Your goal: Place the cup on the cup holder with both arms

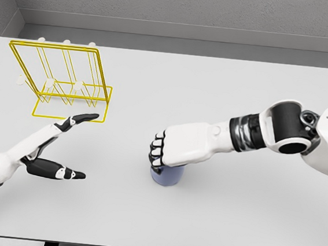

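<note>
The left hand (57, 147) hovers with fingers spread, holding nothing, just in front of the yellow wire cup holder (63, 81) at the counter's (214, 81) rear left. Near the middle, the right hand (176, 148) curls around the blue cup (168, 174) standing on the counter. No writing is readable.

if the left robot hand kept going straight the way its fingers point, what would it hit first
Probably the yellow wire cup holder: the left robot hand is open, its upper fingers aimed up and right at the rack's base frame, just short of it. Depth is unclear, so it might pass just in front.
</note>
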